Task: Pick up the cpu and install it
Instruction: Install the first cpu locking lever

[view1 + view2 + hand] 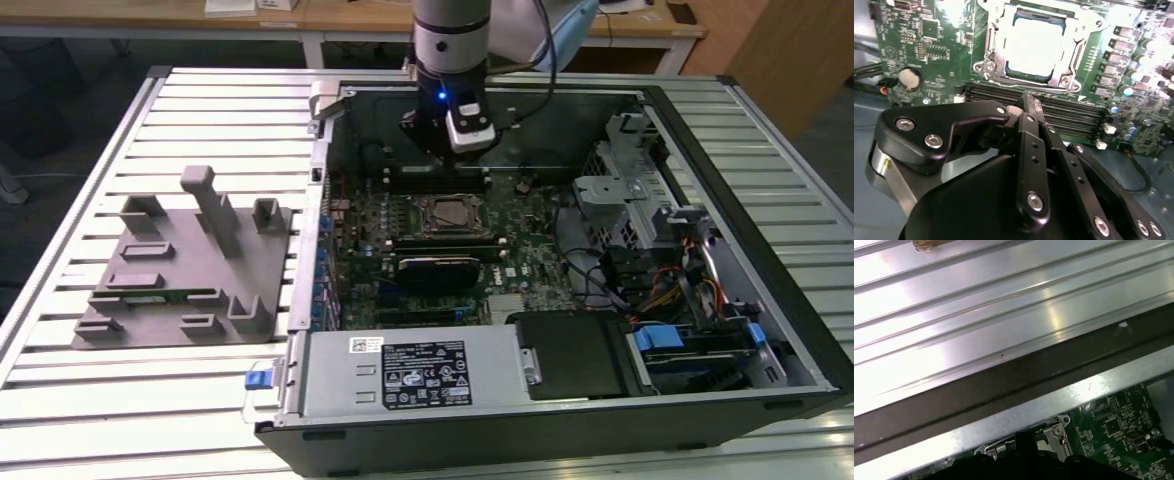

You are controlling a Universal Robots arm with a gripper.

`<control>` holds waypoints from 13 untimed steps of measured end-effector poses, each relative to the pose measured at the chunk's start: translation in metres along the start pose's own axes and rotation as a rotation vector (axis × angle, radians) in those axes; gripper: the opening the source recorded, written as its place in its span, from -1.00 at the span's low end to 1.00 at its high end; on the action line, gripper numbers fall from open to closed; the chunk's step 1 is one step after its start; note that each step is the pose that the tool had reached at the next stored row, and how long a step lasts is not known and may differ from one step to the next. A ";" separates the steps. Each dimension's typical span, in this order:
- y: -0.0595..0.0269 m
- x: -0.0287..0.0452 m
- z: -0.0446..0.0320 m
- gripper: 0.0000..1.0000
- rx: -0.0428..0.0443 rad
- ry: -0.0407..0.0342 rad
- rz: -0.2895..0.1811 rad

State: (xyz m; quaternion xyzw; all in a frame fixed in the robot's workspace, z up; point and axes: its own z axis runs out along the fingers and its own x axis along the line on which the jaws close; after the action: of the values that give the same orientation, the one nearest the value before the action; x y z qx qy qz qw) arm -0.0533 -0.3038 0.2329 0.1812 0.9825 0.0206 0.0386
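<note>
table: ribbed aluminium slats [200, 120] | behind: wooden desk [334, 15] | floor: dark [80, 80] | light: bright overhead glare

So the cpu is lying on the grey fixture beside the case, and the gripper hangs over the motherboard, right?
Not quite. In the second wrist view the cpu sits in the motherboard socket, not on the grey fixture. The gripper does hang over the motherboard, as the exterior view shows.

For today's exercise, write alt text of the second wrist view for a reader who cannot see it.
A shiny silver cpu sits seated inside the metal-framed socket on a green motherboard, brightly lit. In the foreground, the arm's black gripper hangs above the board with its fingers closed together, holding nothing, over dark memory slots.
</note>
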 end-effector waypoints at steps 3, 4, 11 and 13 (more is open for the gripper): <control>-0.0006 -0.0026 0.0002 -0.79 0.0021 0.0047 0.001; -0.0014 -0.0036 0.0002 -0.79 0.0024 0.0056 0.001; -0.0126 -0.0106 0.0002 -0.79 0.0032 0.0078 0.003; -0.0167 -0.0125 0.0000 -0.79 0.0034 0.0079 0.003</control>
State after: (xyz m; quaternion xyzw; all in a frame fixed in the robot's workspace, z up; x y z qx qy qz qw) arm -0.0476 -0.3239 0.2328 0.1826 0.9824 0.0197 0.0344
